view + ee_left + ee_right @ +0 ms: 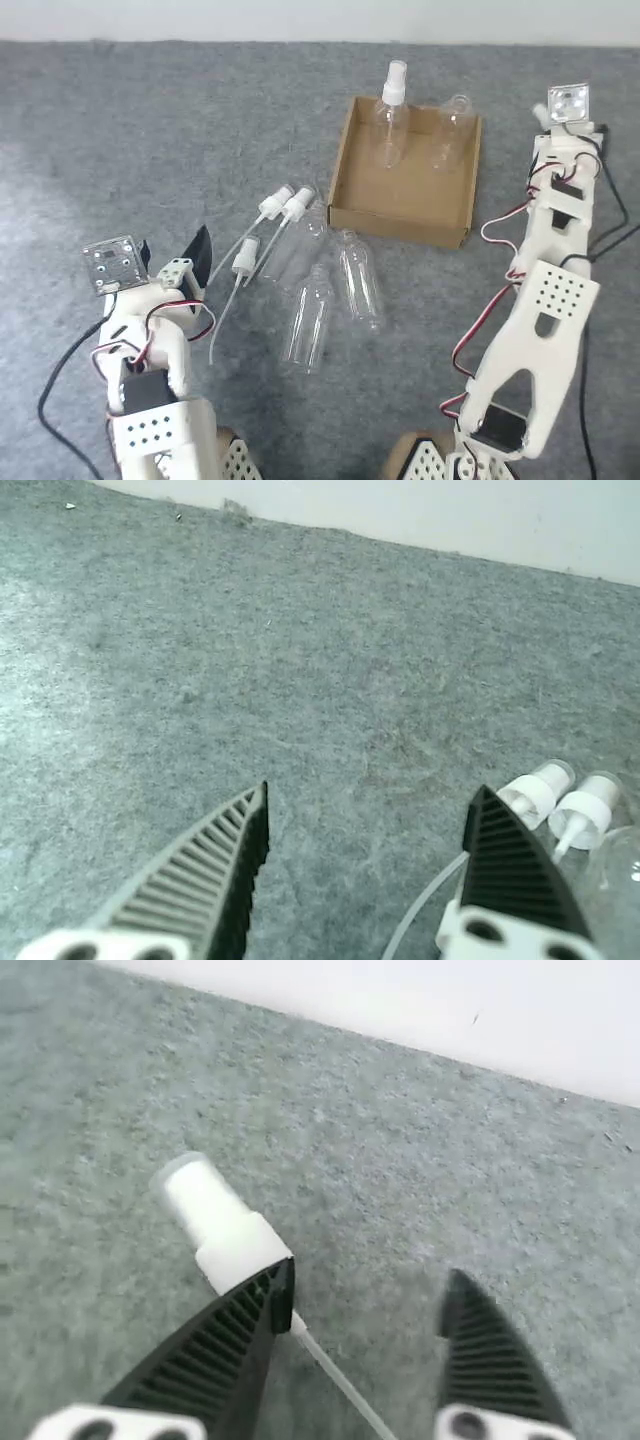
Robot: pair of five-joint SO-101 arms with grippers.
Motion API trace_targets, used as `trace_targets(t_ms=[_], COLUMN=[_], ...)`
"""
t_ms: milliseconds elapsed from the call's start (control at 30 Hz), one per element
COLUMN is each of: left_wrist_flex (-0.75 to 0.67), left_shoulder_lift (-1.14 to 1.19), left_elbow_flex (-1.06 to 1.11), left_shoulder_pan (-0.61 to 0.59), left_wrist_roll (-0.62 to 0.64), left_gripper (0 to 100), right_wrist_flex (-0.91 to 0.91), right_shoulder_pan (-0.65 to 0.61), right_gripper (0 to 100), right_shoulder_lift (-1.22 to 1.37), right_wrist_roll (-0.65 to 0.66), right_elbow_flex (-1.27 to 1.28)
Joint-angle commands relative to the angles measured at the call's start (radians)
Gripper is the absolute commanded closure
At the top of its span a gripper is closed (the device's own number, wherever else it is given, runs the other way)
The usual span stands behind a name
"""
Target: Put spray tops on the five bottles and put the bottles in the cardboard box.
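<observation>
Cardboard box [398, 224] is sitting at about 1 o'clock from the centre of the carpet [150, 130]. Inside it we are seeing a capped bottle [390, 120] and, at its 3 o'clock, an uncapped bottle [452, 128]. Three bare bottles [309, 318] are lying on the carpet at the box's 7 o'clock. Three loose spray tops [275, 203] are just beside them at their 10 o'clock, dip tubes trailing.

We are judging the task as early: one bottle finished, capping in hand.

A fifth spray top [222, 1222] is lying against one jaw of the right gripper [370, 1272], its tube running between the jaws. The jaws are about half open and closing, so nothing is being clamped (whether the top is resting on the carpet we cannot tell). Left gripper [373, 790] is spread wide and empty, hovering at the loose tops' 8 o'clock.

Next move, in our judgement, is calling for the right jaws to finish closing on that top and bring it, tube first, to an uncapped bottle's neck.
</observation>
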Motion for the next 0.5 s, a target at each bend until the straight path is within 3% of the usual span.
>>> trace_targets(t_ms=[0,100,200,333,467], left_wrist_flex=[-0.029,-0.029,-0.029,-0.029,-0.029], left_shoulder_lift=[-0.002,-0.002,-0.002,-0.002,-0.002], left_elbow_flex=[-0.008,-0.007,-0.007,-0.007,-0.007], left_shoulder_pan=[0.003,0.003,0.003,0.003,0.003], left_wrist_roll=[-0.008,-0.008,-0.008,-0.008,-0.008], left_gripper=[70,70,70,70,70], right_wrist_flex=[0.021,0.045,0.183,0.403,0.570], right_shoulder_pan=[-0.012,-0.002,0.012,0.019,0.027], right_gripper=[86.5,91.9,96.5,96.5,96.5], right_shoulder_lift=[0.028,0.042,0.027,-0.022,-0.094], right_wrist_roll=[-0.003,0.005,0.089,0.218,0.224], right_elbow_flex=[-0.064,-0.063,-0.072,-0.084,-0.084])
